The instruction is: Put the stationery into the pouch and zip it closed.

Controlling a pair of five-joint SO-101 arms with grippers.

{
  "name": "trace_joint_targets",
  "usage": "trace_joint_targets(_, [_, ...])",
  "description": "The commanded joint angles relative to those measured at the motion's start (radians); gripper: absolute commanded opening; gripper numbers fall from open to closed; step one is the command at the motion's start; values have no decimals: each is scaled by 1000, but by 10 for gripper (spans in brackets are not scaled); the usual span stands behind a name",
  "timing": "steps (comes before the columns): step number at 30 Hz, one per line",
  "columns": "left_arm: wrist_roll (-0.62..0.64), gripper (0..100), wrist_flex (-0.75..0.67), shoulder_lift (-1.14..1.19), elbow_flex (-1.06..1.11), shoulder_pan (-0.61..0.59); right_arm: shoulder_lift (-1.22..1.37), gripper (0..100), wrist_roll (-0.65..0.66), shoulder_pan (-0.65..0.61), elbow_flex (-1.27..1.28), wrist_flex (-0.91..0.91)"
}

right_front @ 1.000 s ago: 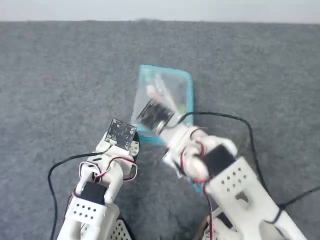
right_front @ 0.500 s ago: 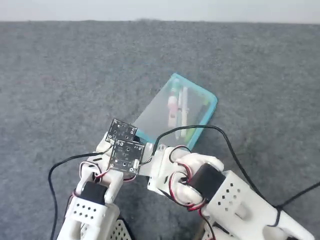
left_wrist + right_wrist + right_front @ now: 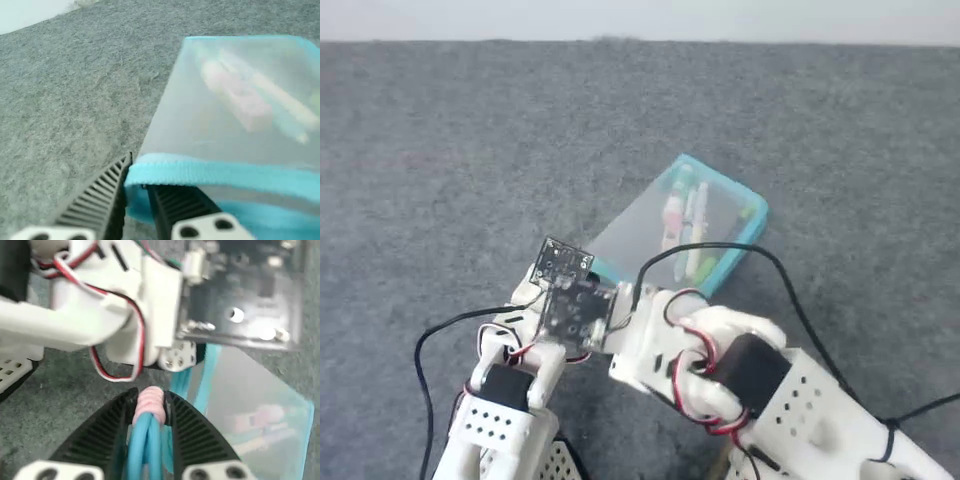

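Pouch (image 3: 625, 232) flat on grey table surface (image 3: 440, 150): translucent, teal border, lying at an angle, near corner tucked under the two wrists. Stationery (image 3: 685, 220) (pink, pale and green pens) already inside, bunched toward the far end.

Left gripper (image 3: 139, 177): nipped tight on the teal edge band at the near corner, serving as anchor. Right gripper (image 3: 149, 397): closed on the pink zipper pull (image 3: 149, 411), teal cord loop running back between the jaws. Both grippers just beside each other at the same end of the pouch, per high view.

Judged step: zipping. Extent of closure not readable; tooth line hidden under the arms.

Notes for a clean run:
- Hold the left clamp firm and low against the table, to stop the pouch trailing after the slider.
- Draw the pull straight along the teal edge, parallel to the zip line, not upward. Lifting likely to cock the slider and jam it, or tip the pens toward the mouth.
- Pull slow and even. Soft cord, small bead: liable to slip from the jaws under a jerk.
- Watch for rotation about the anchored corner; on any swing, stop and re-square.
- Mind the black cable (image 3: 720, 246) draped over the pouch: snag risk.
- Confirm slider at end stop before any release; right first, then left.
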Motion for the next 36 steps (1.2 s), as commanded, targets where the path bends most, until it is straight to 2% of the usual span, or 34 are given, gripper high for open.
trace_joint_targets(1, [29,10,-9,-8,-64,21,-33,6,14,-53,-63,-35])
trace_joint_targets(3, [32,10,-9,-8,-62,21,-10,26,15,-51,-40,-24])
trace_joint_targets(9, [52,10,-8,-8,-64,11,15,287,31,-51,23,73])
trace_joint_targets(13, [49,10,-6,-8,-77,-15,15,381,95,-54,52,147])
trace_joint_targets(17, [49,11,-3,-8,-85,-43,-50,384,103,-4,114,182])
trace_joint_targets(22, [49,11,-3,-8,-87,-43,-228,384,124,231,276,120])
trace_joint_targets(25, [49,11,-3,-8,-87,-41,-338,384,192,302,422,54])
trace_joint_targets(31, [49,11,-3,-8,-88,-41,-403,384,207,341,614,-91])
trace_joint_targets(36, [49,11,6,-8,-96,-40,-403,385,203,341,660,-168])
